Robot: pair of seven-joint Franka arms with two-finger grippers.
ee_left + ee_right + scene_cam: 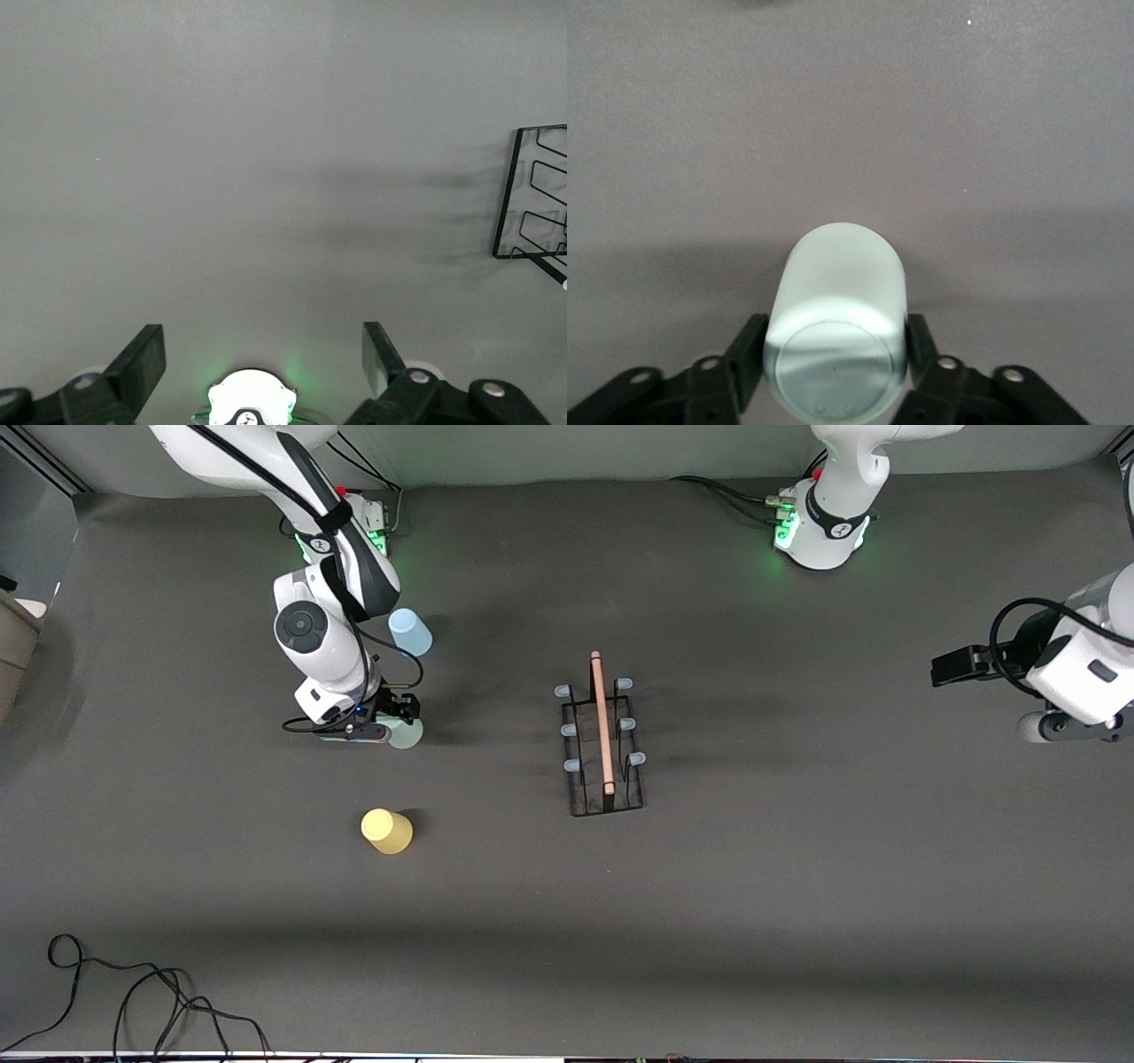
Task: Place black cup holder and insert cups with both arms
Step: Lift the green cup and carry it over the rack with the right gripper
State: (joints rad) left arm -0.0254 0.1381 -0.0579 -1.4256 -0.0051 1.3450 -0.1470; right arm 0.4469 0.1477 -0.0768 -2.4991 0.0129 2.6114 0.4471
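The black cup holder [602, 735] stands on the grey table at its middle, wooden handle on top. Its end also shows in the left wrist view [532, 190]. My right gripper [394, 717] is low at the table and shut on the pale green cup [407, 735]. In the right wrist view the gripper [835, 323] has a finger pressed on each side of the cup [837, 301], whose flat bottom faces the camera. The light blue cup [410, 631] stands farther from the front camera, the yellow cup [386, 831] nearer. My left gripper [952, 666] waits open and empty over bare table [263, 341].
The right arm's base [372, 522] and the left arm's base [824, 531] stand along the table's back edge. The left base also shows in the left wrist view [251, 398]. Loose black cables [133, 1001] lie at the front corner toward the right arm's end.
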